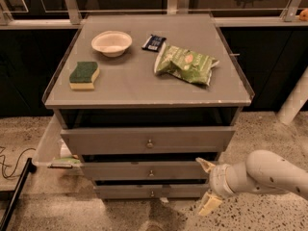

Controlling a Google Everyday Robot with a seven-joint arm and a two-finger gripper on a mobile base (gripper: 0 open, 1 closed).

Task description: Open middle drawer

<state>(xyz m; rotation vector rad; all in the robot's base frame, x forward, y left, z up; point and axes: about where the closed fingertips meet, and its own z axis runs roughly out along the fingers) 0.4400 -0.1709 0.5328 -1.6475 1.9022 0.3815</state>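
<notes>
The grey cabinet has three drawer fronts stacked in steps. The middle drawer (115, 171) is the mid-sized front, with a small round metal knob (151, 173) at its centre; it looks closed. The top drawer (106, 139) is the tallest and widest, and the bottom drawer (120, 191) the slimmest. My gripper (206, 186) is on a white arm coming in from the right, just off the right end of the middle drawer front. Its two cream fingers (206, 164) are spread apart, one above the other, and hold nothing. It does not touch the knob.
The cabinet top (134, 83) carries a white bowl (111, 43), a green-and-yellow sponge (84, 75), a green snack bag (185, 64) and a dark packet (153, 43). A white bin (48, 146) sits left of the cabinet. A black cable (14, 165) lies on the floor. A white post (294, 102) stands at right.
</notes>
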